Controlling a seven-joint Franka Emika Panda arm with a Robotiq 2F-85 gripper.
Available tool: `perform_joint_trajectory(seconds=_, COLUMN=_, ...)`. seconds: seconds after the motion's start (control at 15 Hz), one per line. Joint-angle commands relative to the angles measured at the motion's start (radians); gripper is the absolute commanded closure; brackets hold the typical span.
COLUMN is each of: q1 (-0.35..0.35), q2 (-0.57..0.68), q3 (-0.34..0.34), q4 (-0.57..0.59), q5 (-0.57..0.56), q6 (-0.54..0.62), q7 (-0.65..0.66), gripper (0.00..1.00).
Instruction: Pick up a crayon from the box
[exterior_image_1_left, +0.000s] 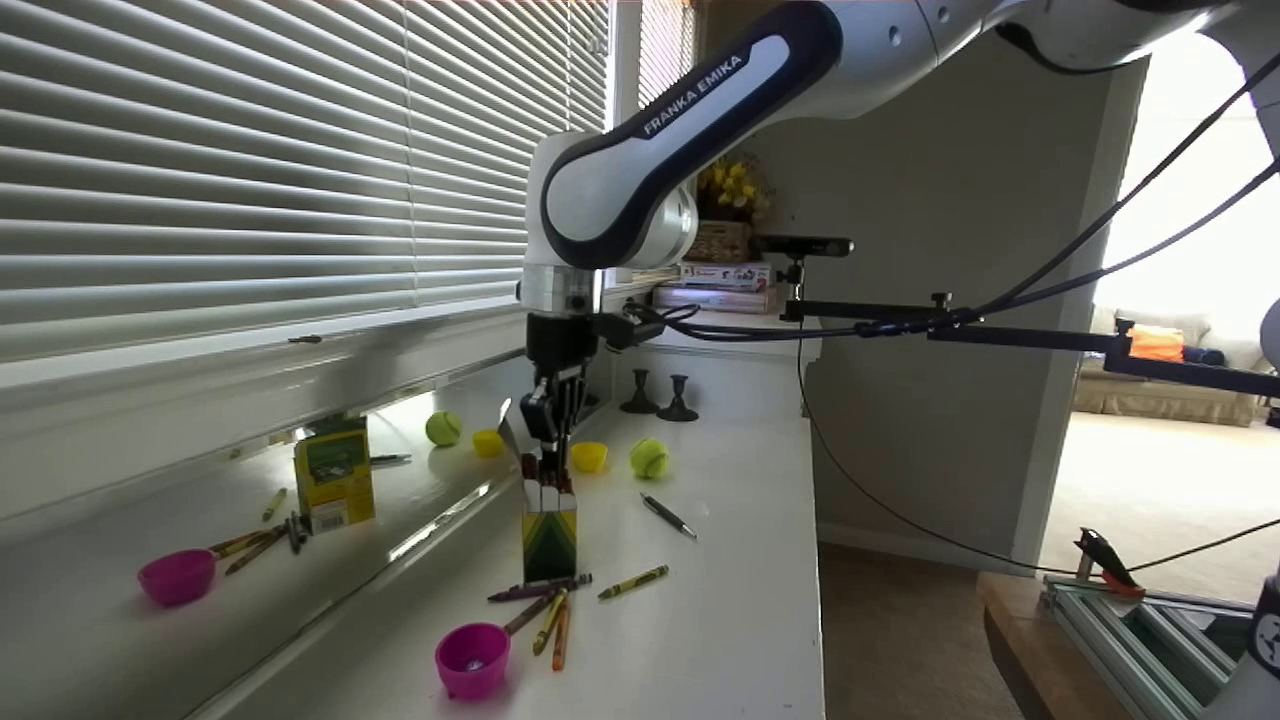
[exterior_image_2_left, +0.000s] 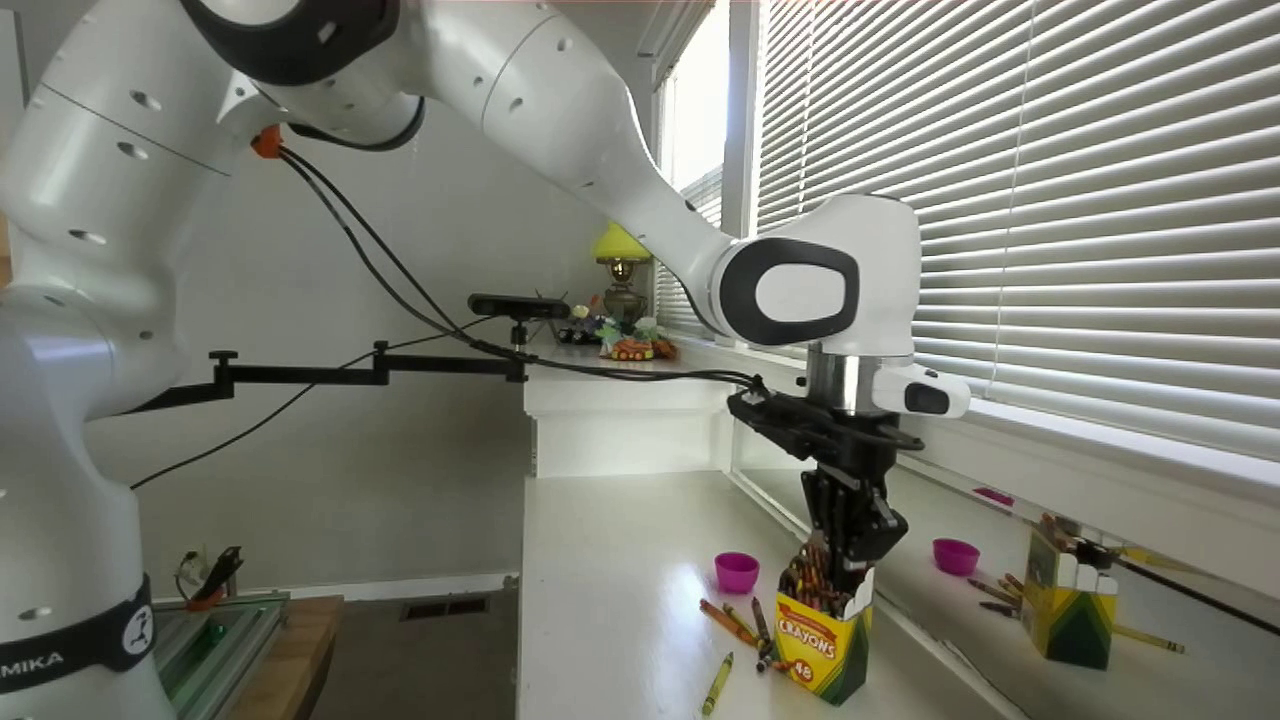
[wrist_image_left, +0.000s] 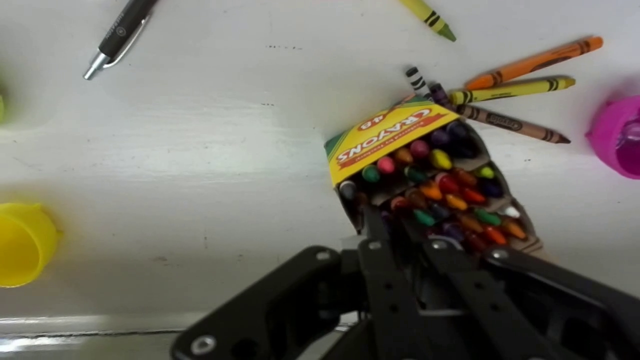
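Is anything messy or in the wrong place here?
Yes, a bit: an orange crayon, a yellow crayon and a brown crayon lie loose on the white surface beside the crayon box, while lots of other crayons stand inside it. The box itself looks upright.

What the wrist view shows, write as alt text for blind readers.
A gripper reaches to the mouth of an open crayon box packed with crayons; whether it holds one is unclear. Loose crayons and a cropped pink bowl lie at right, a cropped pen and yellow bowl at left.
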Motion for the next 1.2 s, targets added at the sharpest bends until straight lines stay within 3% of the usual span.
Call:
perform_joint_trajectory(seconds=0.0, q1=-0.005, q2=0.021, q3=0.010, q4=0.036, q5=-0.029, q6=-0.012, q7=0.026, gripper=0.89)
perform_joint_trajectory(seconds=1.13, q1=-0.011, q2=0.023, q3=0.016, q4=0.041, q5=-0.024, q6=-0.031, q7=0.023, gripper=0.88)
